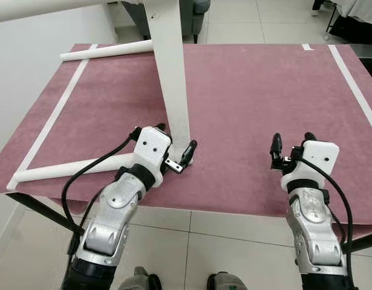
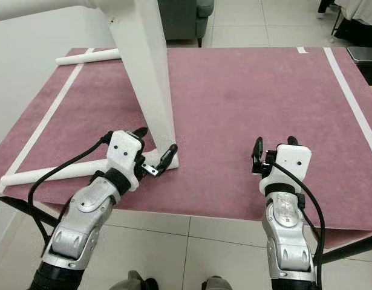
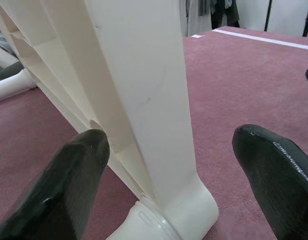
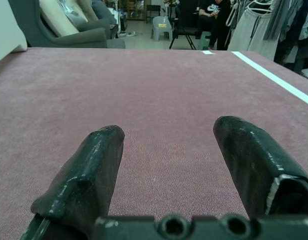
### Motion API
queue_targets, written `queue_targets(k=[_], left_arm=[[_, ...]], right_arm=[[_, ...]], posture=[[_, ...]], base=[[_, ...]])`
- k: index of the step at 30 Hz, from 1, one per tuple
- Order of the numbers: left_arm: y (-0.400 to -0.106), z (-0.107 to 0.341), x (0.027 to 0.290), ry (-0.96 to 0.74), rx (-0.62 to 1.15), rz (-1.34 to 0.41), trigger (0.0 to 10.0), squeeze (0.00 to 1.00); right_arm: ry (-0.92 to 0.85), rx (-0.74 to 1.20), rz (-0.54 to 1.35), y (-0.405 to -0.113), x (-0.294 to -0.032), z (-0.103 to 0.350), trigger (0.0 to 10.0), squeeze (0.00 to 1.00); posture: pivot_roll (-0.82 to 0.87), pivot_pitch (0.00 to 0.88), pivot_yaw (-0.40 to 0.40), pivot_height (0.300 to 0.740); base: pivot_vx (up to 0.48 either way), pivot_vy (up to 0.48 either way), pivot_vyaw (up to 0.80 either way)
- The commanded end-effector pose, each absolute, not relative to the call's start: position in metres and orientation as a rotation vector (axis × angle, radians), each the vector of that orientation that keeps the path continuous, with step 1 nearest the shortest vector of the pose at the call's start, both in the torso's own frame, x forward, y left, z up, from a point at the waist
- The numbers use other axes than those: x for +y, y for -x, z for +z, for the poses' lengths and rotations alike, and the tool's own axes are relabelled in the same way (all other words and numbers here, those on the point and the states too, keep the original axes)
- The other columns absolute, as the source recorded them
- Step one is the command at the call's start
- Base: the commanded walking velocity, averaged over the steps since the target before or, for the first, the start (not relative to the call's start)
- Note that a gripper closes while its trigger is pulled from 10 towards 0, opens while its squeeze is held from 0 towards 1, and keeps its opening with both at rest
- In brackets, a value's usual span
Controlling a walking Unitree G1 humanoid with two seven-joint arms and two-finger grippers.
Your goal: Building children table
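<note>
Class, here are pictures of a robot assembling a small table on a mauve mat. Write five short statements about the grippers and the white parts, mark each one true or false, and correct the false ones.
1. The left gripper has its open fingers on either side of the upright white table leg. True.
2. The right gripper is gripping a white tube. False: it is open and holds nothing, hovering above the bare mauve mat.
3. A white tube lies at the mat's far left corner. True.
4. The leg's foot stands on the tiled floor. False: it stands on the mat.
5. Another white tube lies near the mat's front left edge. True.
</note>
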State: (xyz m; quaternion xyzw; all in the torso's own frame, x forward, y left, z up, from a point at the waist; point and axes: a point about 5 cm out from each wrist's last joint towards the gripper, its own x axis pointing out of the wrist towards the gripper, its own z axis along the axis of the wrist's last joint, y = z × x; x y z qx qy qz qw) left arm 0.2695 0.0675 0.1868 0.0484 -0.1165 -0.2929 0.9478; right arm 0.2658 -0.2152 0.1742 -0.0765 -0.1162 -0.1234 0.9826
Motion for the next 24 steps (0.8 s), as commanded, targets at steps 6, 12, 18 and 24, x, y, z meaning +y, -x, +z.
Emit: queue_targets(k=[6,12,18,24], left_arm=[[-0.287,0.197,0.054,-0.122,-0.270,-0.657,10.0,0.00],[-0.294,0.200,0.048,-0.123,-0.272,-0.674,8.7,0.00],[-0.294,0.202,0.047,-0.114,-0.276,-0.688,0.0,0.00],[-0.292,0.203,0.049,-0.109,-0.282,-0.686,0.0,0.00]], right_arm=[[0.143,-0.244,-0.224,-0.272,-0.208,0.175,10.0,0.00],[0.148,-0.246,-0.235,-0.270,-0.211,0.175,10.0,0.00],[0.151,-0.248,-0.241,-0.268,-0.212,0.175,10.0,0.00],[0.153,-0.246,-0.241,-0.268,-0.212,0.175,10.0,0.00]], posture=[[-0.11,0.092,0.099,0.740],[-0.14,0.091,0.107,0.740],[-0.14,0.096,0.111,0.740],[-0.14,0.099,0.108,0.740]], base=[[0.000,0.000,0.00],[0.000,0.000,0.00],[0.000,0.000,0.00],[0.000,0.000,0.00]])
